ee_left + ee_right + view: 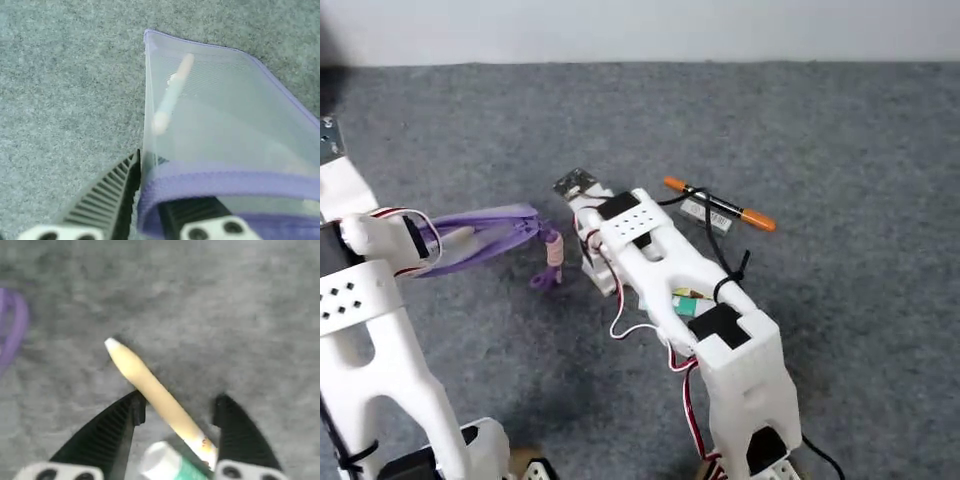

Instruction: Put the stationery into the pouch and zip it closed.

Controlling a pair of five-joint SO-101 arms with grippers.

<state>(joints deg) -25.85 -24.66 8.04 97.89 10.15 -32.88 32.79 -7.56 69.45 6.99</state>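
My left gripper [148, 172] is shut on the purple-trimmed edge of the translucent pouch [215, 125]; a slim pink and pale blue pen [170, 95] shows through its wall. In the high view the pouch [480, 235] hangs from that arm at the left. My right gripper [180, 400] is open just above the carpet, and a beige stick [150, 385] lies slantwise between its fingers. A white and green item [162, 465] sits close to the gripper's base. An orange-tipped black pen [720, 205] lies behind the right arm [650, 250], beside a small white piece [705, 214].
A purple loop [542, 280] from the pouch lies on the grey carpet [840, 140] near the stick's white tip [553, 247]. A small camera board is mounted on the right arm's head. Open carpet stretches to the right and back.
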